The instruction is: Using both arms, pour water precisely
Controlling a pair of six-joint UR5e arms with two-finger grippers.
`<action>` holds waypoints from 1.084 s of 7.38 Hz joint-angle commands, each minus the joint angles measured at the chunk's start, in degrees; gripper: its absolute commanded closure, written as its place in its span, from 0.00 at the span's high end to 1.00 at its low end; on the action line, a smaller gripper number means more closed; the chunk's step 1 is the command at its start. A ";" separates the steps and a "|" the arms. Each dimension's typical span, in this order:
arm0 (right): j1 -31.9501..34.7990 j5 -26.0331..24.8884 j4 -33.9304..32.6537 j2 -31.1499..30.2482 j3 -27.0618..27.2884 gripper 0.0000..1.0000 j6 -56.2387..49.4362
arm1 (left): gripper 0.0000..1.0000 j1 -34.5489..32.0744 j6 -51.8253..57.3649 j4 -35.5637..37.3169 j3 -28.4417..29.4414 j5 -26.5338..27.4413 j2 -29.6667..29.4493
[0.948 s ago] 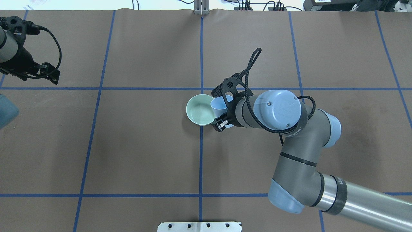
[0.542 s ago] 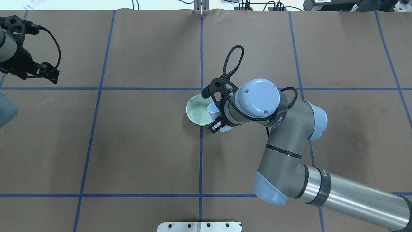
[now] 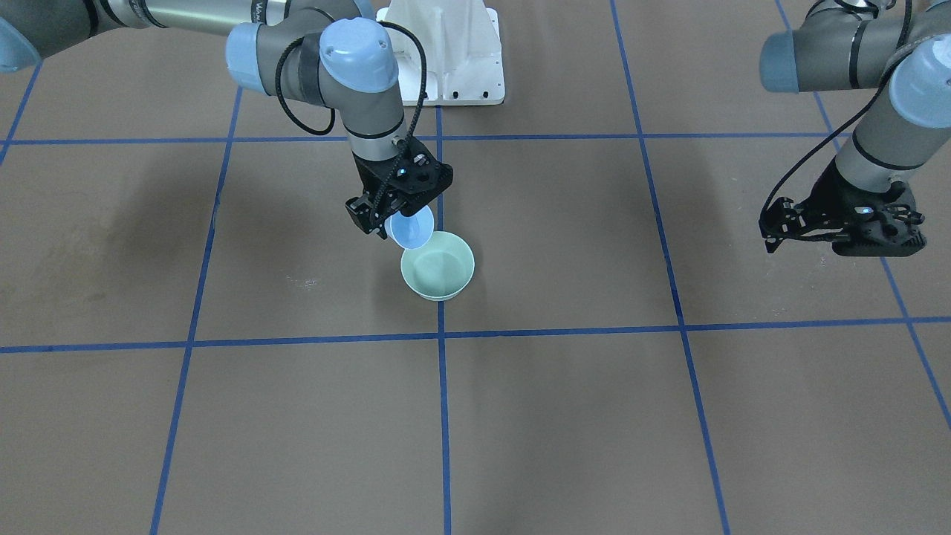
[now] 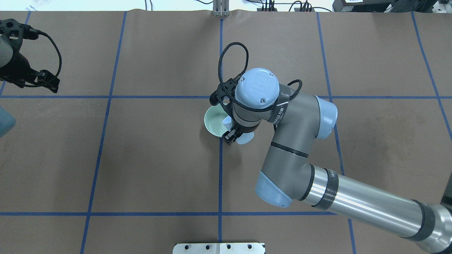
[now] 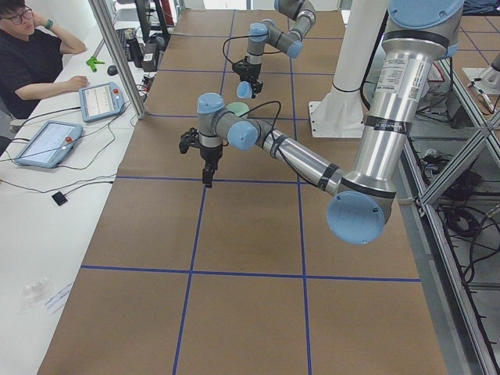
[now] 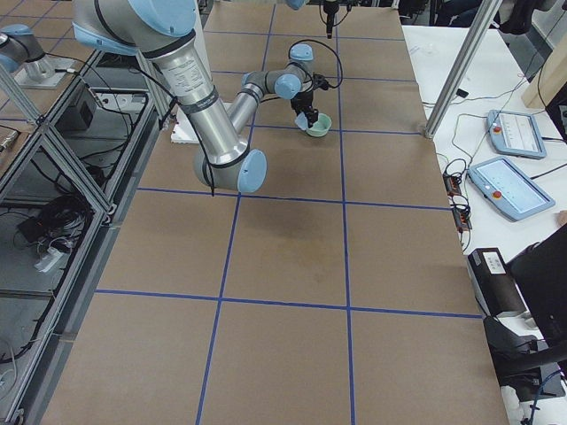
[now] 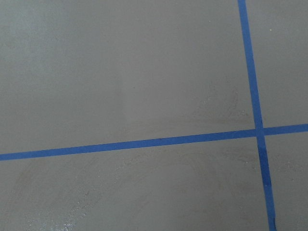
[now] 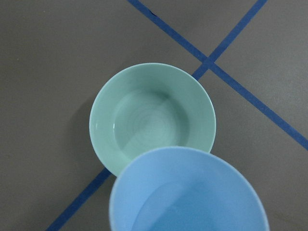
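My right gripper (image 3: 396,220) is shut on a light blue cup (image 3: 410,229) and holds it tilted, with its mouth over the near rim of a pale green bowl (image 3: 440,290) at the table's middle. In the overhead view the right wrist covers most of the cup (image 4: 245,139) and part of the bowl (image 4: 213,123). In the right wrist view the cup (image 8: 187,187) overlaps the bowl (image 8: 144,120). A faint curved glint inside the cup marks the water (image 8: 161,211); I see no stream. My left gripper (image 3: 843,236) hangs empty and open, far off on my left (image 4: 49,83).
The brown table cover carries a grid of blue tape lines (image 4: 221,176). The white pedestal base (image 3: 446,52) stands behind the bowl. An operator (image 5: 27,55) sits at a side desk with tablets (image 5: 47,141).
My right wrist has swung left and turned, tipping the cup further over the bowl. My left gripper has drifted slightly to the left.
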 commanded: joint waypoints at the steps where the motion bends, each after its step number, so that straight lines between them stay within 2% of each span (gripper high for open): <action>1: 0.43 2.18 -7.68 5.24 -4.23 0.00 -3.69 | 1.00 -0.13 0.18 -0.10 0.24 -0.09 0.04; 3: 0.51 2.45 -13.84 9.11 -7.13 0.00 -6.07 | 1.00 -0.22 0.18 -0.10 0.42 -0.09 0.04; 5: 0.51 2.54 -17.09 10.08 -8.01 0.00 -7.48 | 1.00 -0.22 0.18 -0.10 0.42 -0.09 0.04; 8: 0.60 2.28 -19.92 14.04 -13.90 0.00 -9.85 | 1.00 -0.31 0.18 -0.18 0.68 0.00 0.04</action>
